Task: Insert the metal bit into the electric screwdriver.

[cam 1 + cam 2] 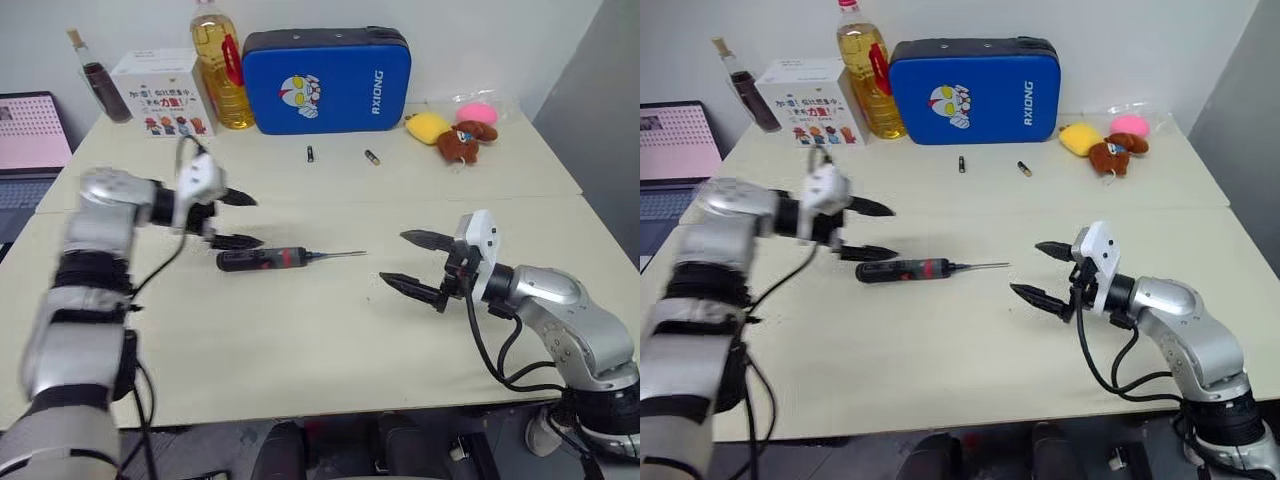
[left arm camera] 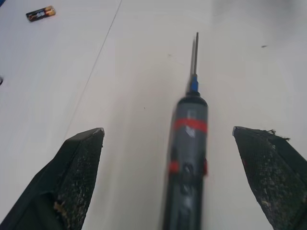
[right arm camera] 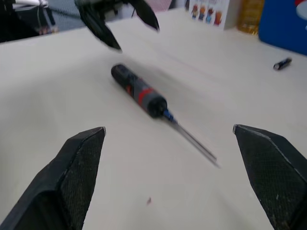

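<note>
Mid-frame on bench (image 1: 300, 330): electric screwdriver (image 1: 262, 260) lies flat, long axis left-right, metal bit (image 1: 338, 255) already seated in nose, tip pointing frame-right. Left gripper (image 1: 236, 219) just beside handle end, wide open, empty, nearer. Right gripper (image 1: 420, 263) beyond bit tip, well apart, wide open, empty.

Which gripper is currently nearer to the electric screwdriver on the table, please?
The left. The left gripper hangs open just beside the handle end of the electric screwdriver, not touching it. The right gripper is open, farther off, beyond the tip of the metal bit.
</note>
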You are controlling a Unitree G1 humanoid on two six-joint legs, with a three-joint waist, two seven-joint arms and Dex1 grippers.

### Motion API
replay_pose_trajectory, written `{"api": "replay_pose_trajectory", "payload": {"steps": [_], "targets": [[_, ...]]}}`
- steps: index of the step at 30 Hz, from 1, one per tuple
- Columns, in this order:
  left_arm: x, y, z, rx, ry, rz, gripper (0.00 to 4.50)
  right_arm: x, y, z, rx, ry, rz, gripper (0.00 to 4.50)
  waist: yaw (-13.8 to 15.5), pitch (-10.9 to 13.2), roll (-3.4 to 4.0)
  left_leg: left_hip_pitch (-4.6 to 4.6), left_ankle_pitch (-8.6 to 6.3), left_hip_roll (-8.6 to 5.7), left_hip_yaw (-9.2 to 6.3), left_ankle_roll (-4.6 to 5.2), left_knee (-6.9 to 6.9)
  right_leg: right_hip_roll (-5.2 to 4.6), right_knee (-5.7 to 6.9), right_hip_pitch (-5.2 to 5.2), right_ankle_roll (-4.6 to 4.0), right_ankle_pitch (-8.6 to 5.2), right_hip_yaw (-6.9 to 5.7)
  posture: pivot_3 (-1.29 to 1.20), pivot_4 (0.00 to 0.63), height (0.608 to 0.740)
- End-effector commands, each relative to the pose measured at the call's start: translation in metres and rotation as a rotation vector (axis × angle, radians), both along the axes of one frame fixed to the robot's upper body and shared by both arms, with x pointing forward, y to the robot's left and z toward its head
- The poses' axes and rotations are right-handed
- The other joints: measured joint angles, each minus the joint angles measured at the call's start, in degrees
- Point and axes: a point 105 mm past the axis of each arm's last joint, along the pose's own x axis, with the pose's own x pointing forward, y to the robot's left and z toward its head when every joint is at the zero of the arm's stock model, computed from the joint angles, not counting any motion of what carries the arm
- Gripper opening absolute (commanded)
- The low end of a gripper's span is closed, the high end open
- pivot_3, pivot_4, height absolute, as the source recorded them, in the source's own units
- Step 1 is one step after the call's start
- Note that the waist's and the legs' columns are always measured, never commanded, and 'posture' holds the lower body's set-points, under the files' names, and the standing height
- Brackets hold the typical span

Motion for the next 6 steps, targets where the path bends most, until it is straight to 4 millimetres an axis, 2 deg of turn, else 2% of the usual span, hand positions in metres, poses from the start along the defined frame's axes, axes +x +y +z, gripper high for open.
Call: {"api": "replay_pose_trajectory", "payload": {"steps": [1, 4, 6], "targets": [[-0.024, 0.013, 0.007, -0.071, 0.051, 0.083, 4.5, 0.005, -0.01, 0.017, -0.028, -0.065, 0.052, 4.5, 0.0, 0.0, -0.01, 0.01, 0.0, 0.02, -0.01, 0.0, 0.01, -0.02, 0.02, 0.0, 0.0, 0.0, 0.0, 0.0, 0.15, 0.74], [-0.037, 0.019, 0.001, -0.1, 0.087, 0.123, 4.5, 0.01, -0.017, 0.02, -0.036, -0.058, 0.054, 4.5, 0.1, 0.0, 0.0, 0.01, 0.0, 0.04, -0.03, 0.0, 0.04, -0.02, 0.05, 0.01, 0.0, 0.0, 0.03, 0.0, 0.15, 0.74], [-0.037, 0.025, -0.006, -0.073, 0.052, 0.176, 4.5, 0.013, -0.019, 0.017, -0.042, -0.047, 0.057, 4.5, 0.3, 0.0, -0.02, -0.03, 0.0, 0.04, -0.12, -0.01, 0.06, -0.02, 0.04, 0.03, 0.0, 0.0, -0.01, 0.0, 0.15, 0.74]]}}
